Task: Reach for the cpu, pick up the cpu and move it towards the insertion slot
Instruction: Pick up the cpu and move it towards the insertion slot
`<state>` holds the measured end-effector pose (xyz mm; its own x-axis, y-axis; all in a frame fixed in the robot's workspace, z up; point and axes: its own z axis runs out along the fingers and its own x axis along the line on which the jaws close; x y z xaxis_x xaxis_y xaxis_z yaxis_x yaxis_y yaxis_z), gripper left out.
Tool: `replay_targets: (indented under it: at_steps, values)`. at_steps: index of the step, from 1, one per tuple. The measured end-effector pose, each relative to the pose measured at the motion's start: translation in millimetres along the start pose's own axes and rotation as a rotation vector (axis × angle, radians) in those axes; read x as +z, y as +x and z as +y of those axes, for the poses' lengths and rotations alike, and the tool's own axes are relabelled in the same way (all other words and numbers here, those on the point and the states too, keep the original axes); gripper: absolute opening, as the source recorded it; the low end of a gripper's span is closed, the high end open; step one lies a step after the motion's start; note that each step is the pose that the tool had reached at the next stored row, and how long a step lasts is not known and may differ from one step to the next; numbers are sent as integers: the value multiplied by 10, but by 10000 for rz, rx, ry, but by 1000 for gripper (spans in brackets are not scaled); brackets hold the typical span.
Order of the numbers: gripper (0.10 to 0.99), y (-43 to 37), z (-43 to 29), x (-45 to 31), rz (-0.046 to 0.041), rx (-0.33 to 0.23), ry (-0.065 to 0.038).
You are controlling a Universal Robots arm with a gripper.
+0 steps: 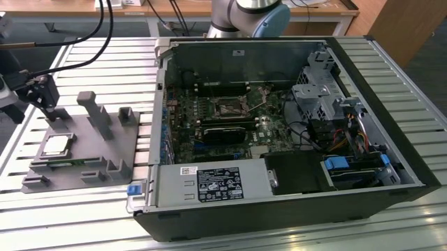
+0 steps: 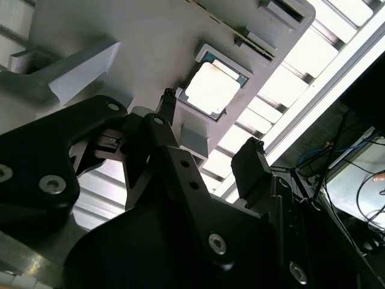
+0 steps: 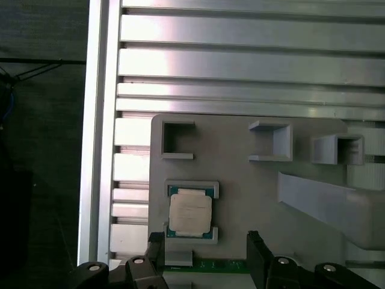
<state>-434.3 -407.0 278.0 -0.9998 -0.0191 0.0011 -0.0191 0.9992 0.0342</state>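
- Gripper (image 1: 47, 106) hangs over the grey fixture (image 1: 87, 147), jaws wide and holding nothing.
- Cpu (image 3: 190, 212) lies flat in a fixture pocket, near the 2 fingers (image 3: 256, 250) but apart from them.
- Slot (image 1: 231, 108) sits inside the open case (image 1: 279, 214), well apart, towards the exterior view's right.

The pincer (image 3: 205, 238) points down, its black fingers (image 3: 255, 254) spread (quite wide).
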Motion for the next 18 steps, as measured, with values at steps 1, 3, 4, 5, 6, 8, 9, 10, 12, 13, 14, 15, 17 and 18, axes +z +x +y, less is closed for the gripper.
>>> replay_targets:
  at_steps: [1, 3, 4, 5, 6, 8, 9, 10, 12, 13, 14, 15, 17, 18]
  values:
    - [647, 2, 0, 14, -1, 0, -1]
    - [647, 4, -2, 41, 0, -1, 0]
    - [647, 4, -2, 53, -1, -1, -1]
    - [647, 4, -3, 65, -1, 0, -1]
    - [647, 5, -3, 77, -1, 0, -1]
    - [647, 5, -4, 103, 0, 0, 0]
    - [647, 4, -5, 118, 1, 0, 0]
    - [647, 5, -5, 132, 3, 0, 0]
    - [647, 5, -6, 156, 8, 1, 1]
    - [647, 5, -6, 167, 8, 1, 2]
    - [647, 5, -7, 177, 8, 1, 3]
    - [647, 4, -7, 186, 8, 1, 5]
    - [647, 5, -8, 199, 9, 0, 7]
    - [647, 5, -9, 205, 8, 1, 7]
